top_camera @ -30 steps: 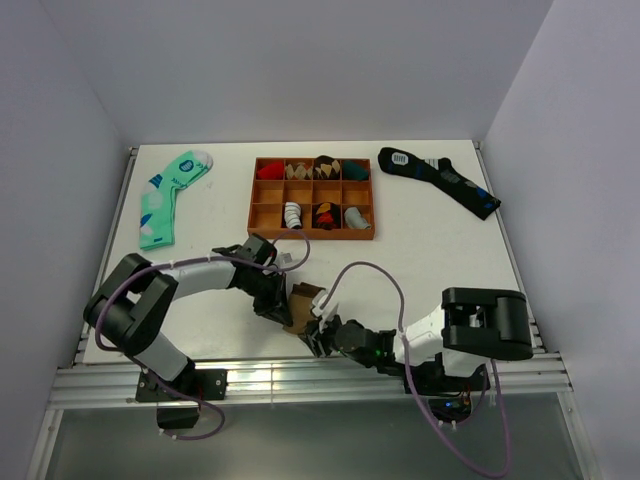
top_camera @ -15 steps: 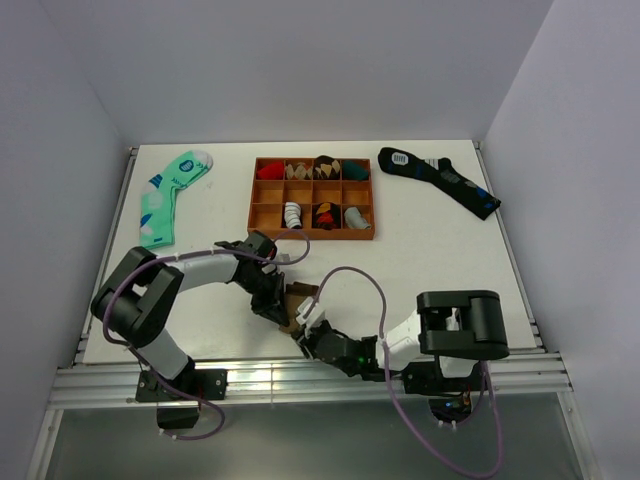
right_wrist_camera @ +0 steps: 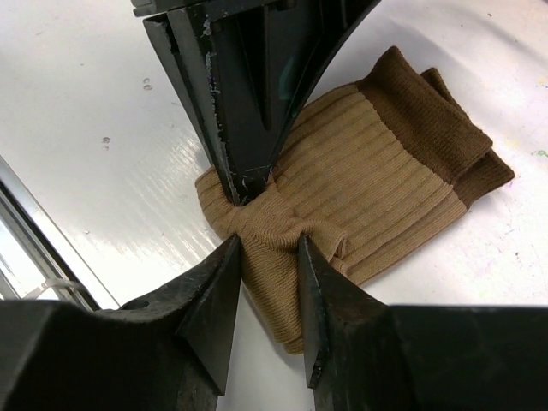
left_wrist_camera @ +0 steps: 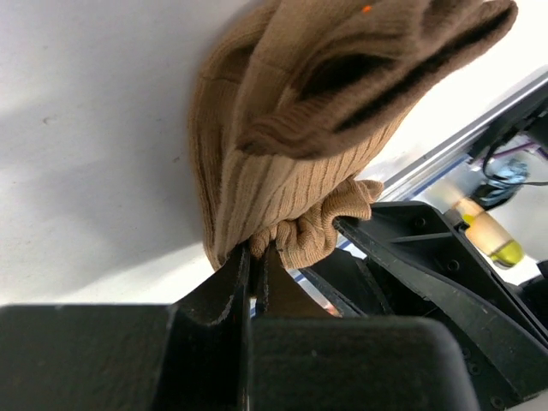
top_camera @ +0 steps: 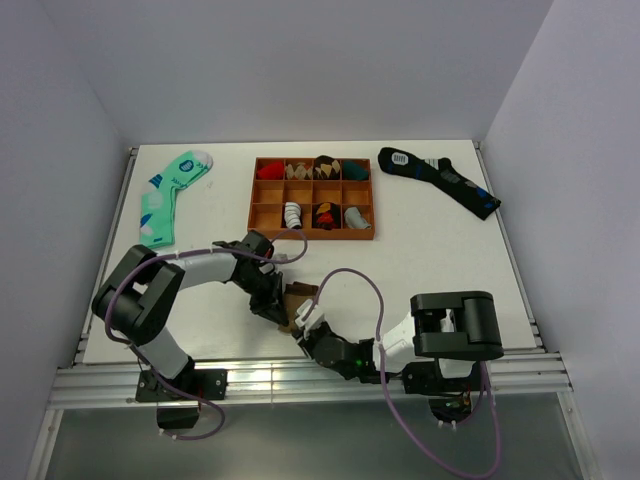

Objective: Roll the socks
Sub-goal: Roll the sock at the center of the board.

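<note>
The tan-brown socks [top_camera: 299, 303] lie folded into a short bundle at the table's near middle, darker cuffs [right_wrist_camera: 437, 111] pointing away in the right wrist view. My left gripper [top_camera: 283, 312] is shut on a pinch of the bundle's edge [left_wrist_camera: 257, 244]. My right gripper [top_camera: 308, 327] meets it from the near side, its jaws closing on a bunched fold of the same socks [right_wrist_camera: 272, 235]. The two grippers' tips nearly touch at the bundle's end.
A wooden tray [top_camera: 257, 215] with rolled socks in its compartments stands behind. A mint-green dotted sock [top_camera: 165, 196] lies at the far left, a dark navy sock [top_camera: 440, 178] at the far right. The table's metal front rail [top_camera: 300, 378] is just near the grippers.
The right arm has shifted slightly left; its gripper has stayed at the bundle's near end. The left gripper has stayed on the socks, shifting slightly.
</note>
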You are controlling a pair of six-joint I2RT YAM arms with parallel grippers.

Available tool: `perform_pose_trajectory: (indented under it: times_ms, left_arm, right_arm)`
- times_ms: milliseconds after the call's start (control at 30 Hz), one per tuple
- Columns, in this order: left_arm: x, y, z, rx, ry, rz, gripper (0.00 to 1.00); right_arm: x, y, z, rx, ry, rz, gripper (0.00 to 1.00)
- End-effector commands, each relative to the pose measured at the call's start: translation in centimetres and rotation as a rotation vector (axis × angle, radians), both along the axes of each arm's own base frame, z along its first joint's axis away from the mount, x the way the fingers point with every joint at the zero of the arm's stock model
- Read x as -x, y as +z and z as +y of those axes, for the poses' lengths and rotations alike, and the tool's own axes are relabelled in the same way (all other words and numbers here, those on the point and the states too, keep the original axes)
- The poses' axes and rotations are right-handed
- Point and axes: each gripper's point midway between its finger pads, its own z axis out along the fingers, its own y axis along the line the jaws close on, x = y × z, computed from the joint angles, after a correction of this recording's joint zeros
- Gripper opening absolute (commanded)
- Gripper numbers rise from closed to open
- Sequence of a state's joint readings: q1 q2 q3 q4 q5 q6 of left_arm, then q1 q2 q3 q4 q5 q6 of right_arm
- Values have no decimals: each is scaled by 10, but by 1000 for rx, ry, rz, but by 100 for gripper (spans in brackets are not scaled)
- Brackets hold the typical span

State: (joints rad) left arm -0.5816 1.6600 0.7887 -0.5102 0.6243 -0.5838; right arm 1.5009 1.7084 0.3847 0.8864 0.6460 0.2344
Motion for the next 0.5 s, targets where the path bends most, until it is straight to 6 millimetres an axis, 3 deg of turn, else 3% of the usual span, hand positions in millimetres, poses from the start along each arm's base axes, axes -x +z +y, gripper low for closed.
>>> perform_pose_trajectory:
  times_ms: [0,133,267,467]
  left_arm:
    - [5,-14,5,-6,14,-1,1]
    - [2,-12,-2,41,65,-16,4]
    - [5,-15,-1,52,110,-27,15]
    - [-11,-4,-3,90,195,-138,24]
  right_arm:
    - [21,-56,-38,199,67,106,26]
    - [28,-50,-35,158,89,140,21]
    - [34,-46,-30,127,96,204,17]
    - [43,-38,-22,79,95,319,12]
